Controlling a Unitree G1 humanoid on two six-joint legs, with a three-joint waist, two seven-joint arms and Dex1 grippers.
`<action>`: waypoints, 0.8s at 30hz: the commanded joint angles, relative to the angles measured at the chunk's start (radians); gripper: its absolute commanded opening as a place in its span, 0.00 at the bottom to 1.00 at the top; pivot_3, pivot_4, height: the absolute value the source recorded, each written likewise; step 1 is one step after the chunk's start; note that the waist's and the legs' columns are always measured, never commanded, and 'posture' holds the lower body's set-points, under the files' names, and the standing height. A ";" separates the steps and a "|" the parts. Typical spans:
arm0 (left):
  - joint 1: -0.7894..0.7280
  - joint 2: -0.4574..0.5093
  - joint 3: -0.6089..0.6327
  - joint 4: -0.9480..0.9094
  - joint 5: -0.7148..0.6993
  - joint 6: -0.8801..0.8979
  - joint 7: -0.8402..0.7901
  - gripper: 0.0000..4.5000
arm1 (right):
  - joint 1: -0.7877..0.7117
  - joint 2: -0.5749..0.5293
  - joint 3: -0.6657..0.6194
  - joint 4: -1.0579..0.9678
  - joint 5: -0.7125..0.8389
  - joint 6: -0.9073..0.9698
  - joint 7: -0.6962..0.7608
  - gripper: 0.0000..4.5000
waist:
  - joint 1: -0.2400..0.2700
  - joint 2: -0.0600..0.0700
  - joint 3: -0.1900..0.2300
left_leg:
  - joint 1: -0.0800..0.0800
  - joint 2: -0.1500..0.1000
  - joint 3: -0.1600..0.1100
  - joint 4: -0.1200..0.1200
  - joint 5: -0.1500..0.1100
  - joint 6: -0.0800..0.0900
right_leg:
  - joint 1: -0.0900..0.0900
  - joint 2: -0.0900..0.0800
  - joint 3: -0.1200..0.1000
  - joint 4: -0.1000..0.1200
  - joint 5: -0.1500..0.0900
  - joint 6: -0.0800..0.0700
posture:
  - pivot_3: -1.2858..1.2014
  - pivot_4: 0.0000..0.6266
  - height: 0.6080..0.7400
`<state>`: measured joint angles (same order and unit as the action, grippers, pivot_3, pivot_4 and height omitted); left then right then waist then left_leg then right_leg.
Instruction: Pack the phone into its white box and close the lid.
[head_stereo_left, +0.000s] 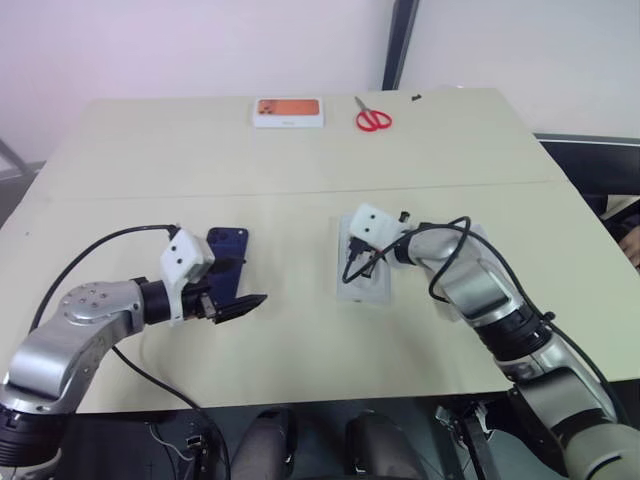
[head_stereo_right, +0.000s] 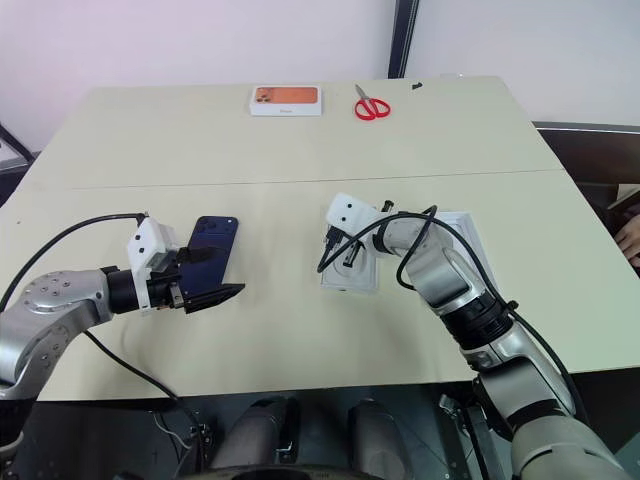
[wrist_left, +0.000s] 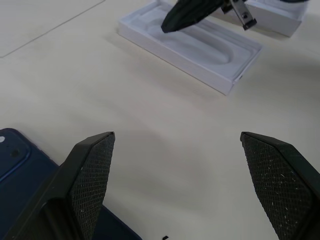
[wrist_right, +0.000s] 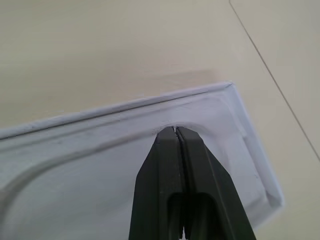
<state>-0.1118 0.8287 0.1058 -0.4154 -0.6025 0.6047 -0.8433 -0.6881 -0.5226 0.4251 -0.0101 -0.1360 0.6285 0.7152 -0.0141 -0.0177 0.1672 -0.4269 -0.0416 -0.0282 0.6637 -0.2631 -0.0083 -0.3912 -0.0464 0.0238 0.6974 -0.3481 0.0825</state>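
Packing is not begun: the phone (head_stereo_right: 210, 247) lies on the table (head_stereo_right: 300, 180) by the spread left tool (head_stereo_right: 205, 280), while the right tool (wrist_right: 174, 131), pinched together on nothing, rests in the box (head_stereo_left: 362, 268).

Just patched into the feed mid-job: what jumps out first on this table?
The right gripper, shut, pokes into a white box with an oval recess at mid-table. To its left the dark blue phone lies flat by the open left gripper. At the far edge sit red scissors and a white box with an orange picture.
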 joint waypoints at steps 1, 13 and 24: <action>0.002 -0.005 0.037 -0.039 -0.018 0.003 0.005 0.94 | 0.010 0.000 0.003 -0.004 -0.008 -0.025 0.023 0.01 | 0.000 0.000 0.000 | 0.000 0.000 0.000 0.000 0.000 0.000 | 0.000 0.000 0.000 0.000 0.000 0.000 | 0.52 0.24 1.00; 0.082 0.025 0.076 -0.121 -0.058 0.008 -0.059 0.94 | 0.210 -0.216 -0.186 -0.360 0.270 -0.062 0.329 0.43 | 0.003 0.000 0.000 | 0.001 0.000 -0.001 0.000 -0.001 0.002 | 0.003 0.000 0.000 -0.002 0.000 0.000 | 0.52 0.24 1.00; 0.100 0.041 0.000 -0.128 0.036 -0.109 -0.146 0.94 | 0.351 -0.245 -0.133 -0.405 0.219 -0.086 0.280 0.72 | 0.002 0.000 0.000 | 0.001 0.000 -0.001 0.000 -0.001 0.002 | 0.003 0.000 0.000 -0.003 0.000 0.000 | 0.52 0.24 1.00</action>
<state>-0.0122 0.8698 0.1016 -0.5155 -0.5746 0.5261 -0.9790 -0.3394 -0.7701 0.2884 -0.3969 0.0964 0.5597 1.0074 -0.0121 -0.0174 0.1674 -0.4260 -0.0414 -0.0289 0.6636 -0.2642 -0.0064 -0.3880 -0.0467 0.0236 0.6945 -0.3481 0.0825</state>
